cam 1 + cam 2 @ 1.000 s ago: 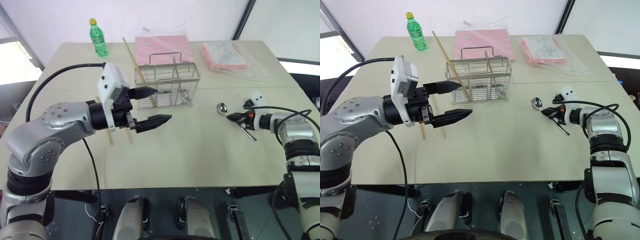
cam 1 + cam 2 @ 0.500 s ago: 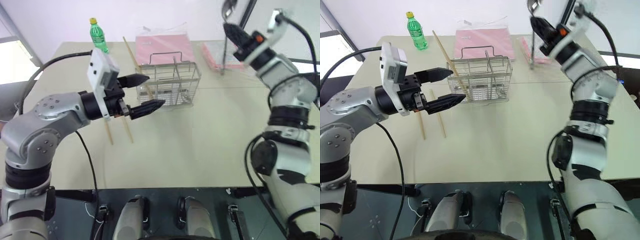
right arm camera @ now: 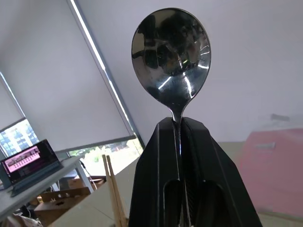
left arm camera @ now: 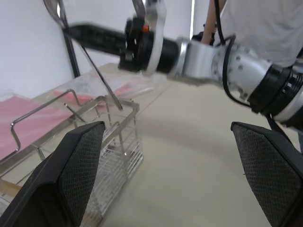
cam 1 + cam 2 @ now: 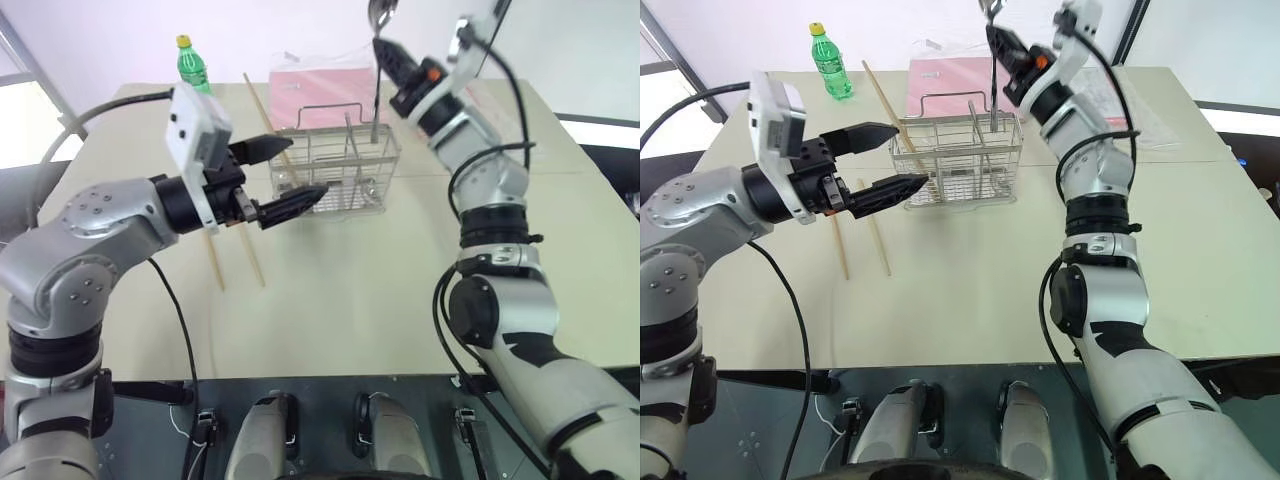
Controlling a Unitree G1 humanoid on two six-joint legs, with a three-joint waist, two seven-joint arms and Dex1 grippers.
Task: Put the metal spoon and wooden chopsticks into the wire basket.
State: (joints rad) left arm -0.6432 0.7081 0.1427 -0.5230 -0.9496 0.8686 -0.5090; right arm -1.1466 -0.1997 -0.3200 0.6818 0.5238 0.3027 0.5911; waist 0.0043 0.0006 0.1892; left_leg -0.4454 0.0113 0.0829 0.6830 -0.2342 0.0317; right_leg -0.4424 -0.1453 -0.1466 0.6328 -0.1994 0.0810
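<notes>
My right gripper [image 3: 179, 124] is pinching the shiny metal spoon [image 3: 171, 57] above the wire basket [image 5: 335, 170]; ribbed left gripper [image 5: 285, 175] spread wide, empty.

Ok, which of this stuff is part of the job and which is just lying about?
Job:
- metal spoon, clamped in the right gripper above the basket
- wooden chopsticks on the table; one leaning in the basket
- wire basket
- left gripper, open

Lying about:
- green bottle
- pink packets
</notes>
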